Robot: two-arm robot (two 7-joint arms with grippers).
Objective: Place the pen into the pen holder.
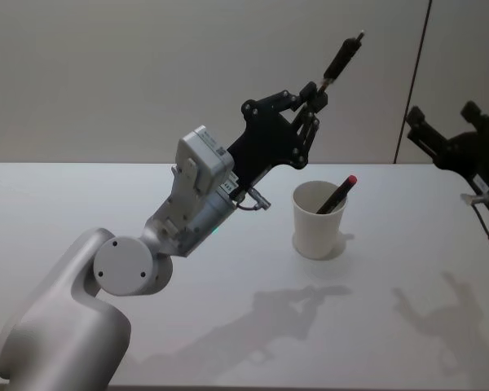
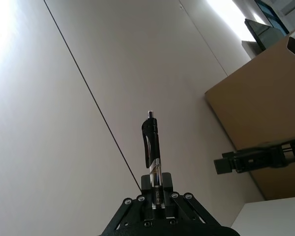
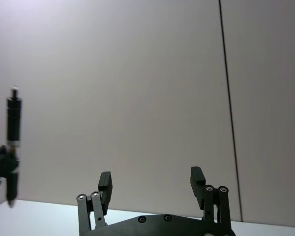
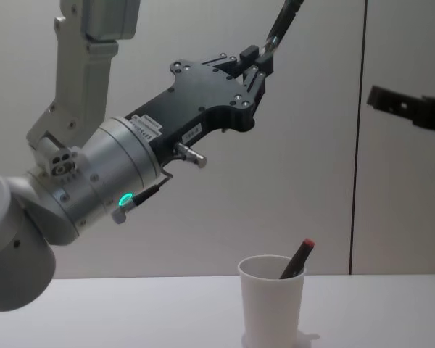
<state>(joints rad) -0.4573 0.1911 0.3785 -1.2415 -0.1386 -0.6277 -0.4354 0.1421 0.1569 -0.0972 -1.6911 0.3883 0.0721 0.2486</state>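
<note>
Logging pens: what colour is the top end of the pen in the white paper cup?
Red top end; head view shows it best.

Left gripper (image 1: pixel 312 96) raised, fingers (image 2: pixel 167 183) clamped, right gripper (image 3: pixel 151 179) spread

White table (image 1: pixel 65 212) stretching wide here, and behind it a plain pale wall (image 1: pixel 147 73), evenly lit. There's one thin dark seam (image 1: pixel 414 81) running straight up that wall. On the tabletop, nearer us than the seam's foot, soft grey shadows (image 1: pixel 301 314) are spread out. In the left wrist view, well apart from the seam, a brown board (image 2: pixel 255 128) leans in, with a bright strip of light (image 2: pixel 231 14) near it.
</note>
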